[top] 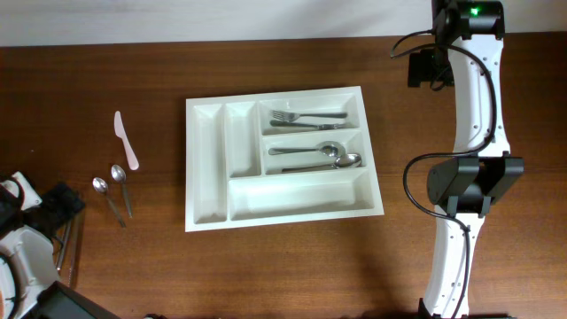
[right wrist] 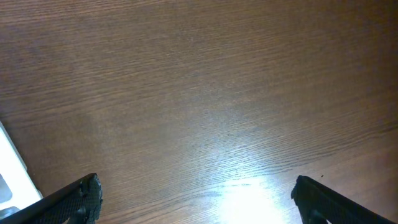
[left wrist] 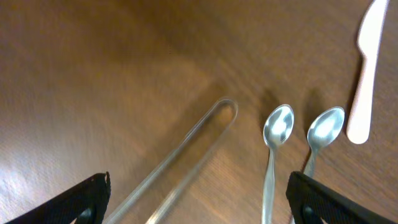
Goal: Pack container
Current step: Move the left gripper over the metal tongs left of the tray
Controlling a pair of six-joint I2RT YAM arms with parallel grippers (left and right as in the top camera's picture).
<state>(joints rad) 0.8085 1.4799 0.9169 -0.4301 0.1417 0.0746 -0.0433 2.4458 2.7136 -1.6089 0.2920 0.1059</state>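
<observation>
The white cutlery tray (top: 280,207) lies mid-table. Its top right slot holds two forks (top: 308,116). The slot below holds two spoons (top: 321,156). The long bottom slot and the two narrow left slots are bare. Left of the tray lie a white plastic knife (top: 125,140) and two metal spoons (top: 112,190). In the left wrist view the spoons (left wrist: 278,127) and the knife (left wrist: 365,74) show, with metal tongs (left wrist: 186,155) between my open left gripper's (left wrist: 199,199) fingers. My left gripper (top: 53,213) is at the table's left edge. My right gripper (right wrist: 199,199) is open over bare wood.
The right arm (top: 469,168) stands along the table's right side, its gripper right of the tray; a tray corner (right wrist: 9,168) shows at the left edge of the right wrist view. The tongs (top: 66,244) lie by the left arm's base.
</observation>
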